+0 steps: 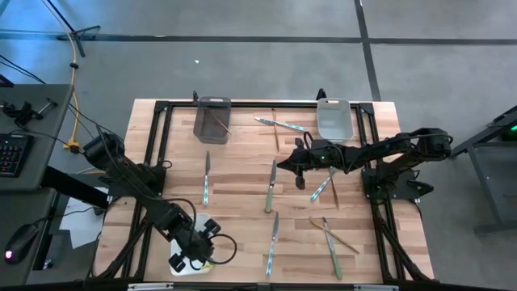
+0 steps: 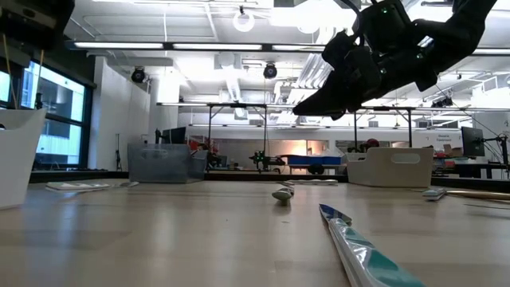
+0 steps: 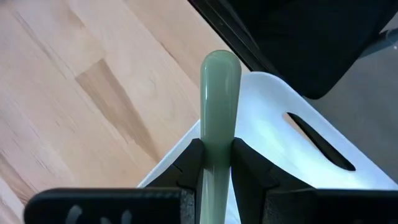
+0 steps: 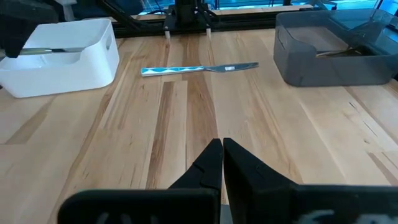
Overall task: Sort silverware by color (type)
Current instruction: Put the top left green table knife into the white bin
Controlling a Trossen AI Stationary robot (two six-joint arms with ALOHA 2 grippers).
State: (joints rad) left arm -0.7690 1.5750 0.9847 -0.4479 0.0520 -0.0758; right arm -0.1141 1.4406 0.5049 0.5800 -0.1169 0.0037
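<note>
My left gripper (image 1: 194, 247) hangs over a white bin (image 1: 182, 264) at the table's near left corner, shut on a pale-green utensil (image 3: 220, 93). My right gripper (image 1: 300, 179) hovers above the middle of the table, shut and holding nothing (image 4: 221, 149); the low view shows it well above the wood (image 2: 319, 97). Several green-and-silver utensils lie flat on the table (image 1: 207, 179) (image 1: 271, 187) (image 1: 273, 242) (image 1: 332, 242). A teal one (image 1: 281, 124) (image 4: 199, 68) lies near the far edge. A brown stick (image 1: 220, 122) rests in the grey bin (image 1: 212, 119). My left gripper pinches the pale-green utensil's handle (image 3: 219, 149) between its two fingers (image 3: 186, 168). The rounded free end (image 3: 221, 62) sticks out past the fingertips, over the white bin's rim (image 3: 280, 99). The utensil is lifted clear; its other end is hidden by the gripper.
A second pale bin (image 1: 334, 117) sits at the far right. Another brown stick (image 1: 275, 129) lies by the teal utensil, and one more (image 1: 338, 236) lies near right. A black frame rail (image 1: 266, 103) borders the table.
</note>
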